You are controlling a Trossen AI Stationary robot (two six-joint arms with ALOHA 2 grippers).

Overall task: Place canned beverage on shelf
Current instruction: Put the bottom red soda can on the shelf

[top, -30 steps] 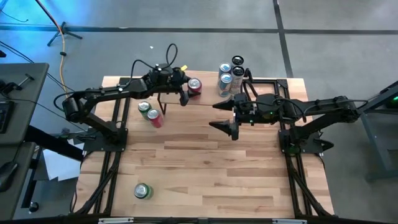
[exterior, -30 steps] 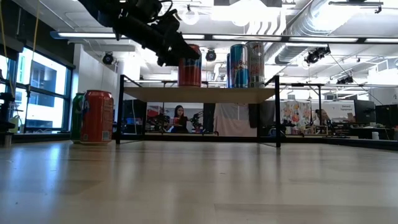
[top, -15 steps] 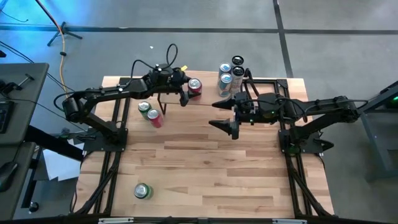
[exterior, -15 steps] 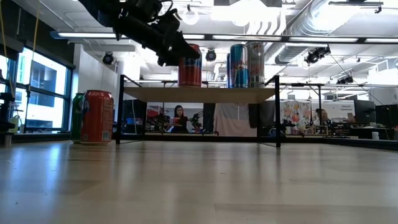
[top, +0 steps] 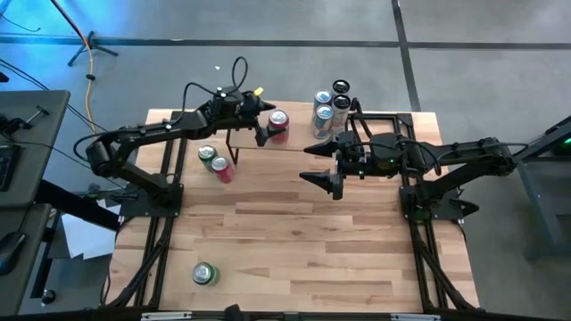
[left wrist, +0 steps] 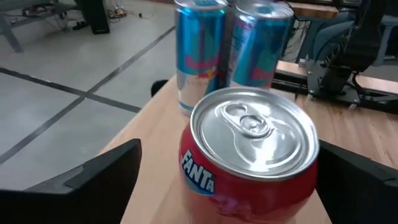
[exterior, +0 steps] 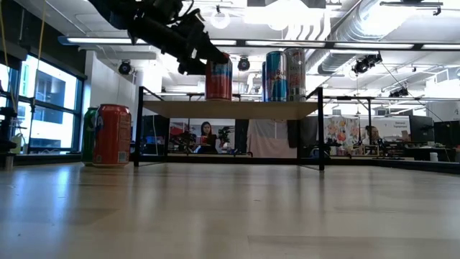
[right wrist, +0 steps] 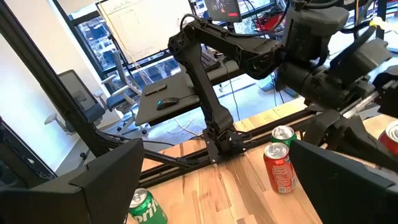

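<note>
Red Fanta can point(top: 279, 124): upright on the light-wood shelf point(exterior: 230, 108), worktop's 12 o'clock, between left gripper point(top: 265, 122) fingers spread clear — apparently placed. Right gripper point(top: 323, 165): fingers apart, empty, centre. Remaining: worktop cans point(top: 214, 163).

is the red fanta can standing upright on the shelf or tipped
Upright: the red Fanta can stands on the shelf, lid up in the left wrist view, between the open left gripper fingers.

Red Fanta can point(top: 279, 123): stood upright, silver top unopened, on the shelf point(exterior: 230, 108), a light-wood board on thin black legs, just left of its middle.
</note>
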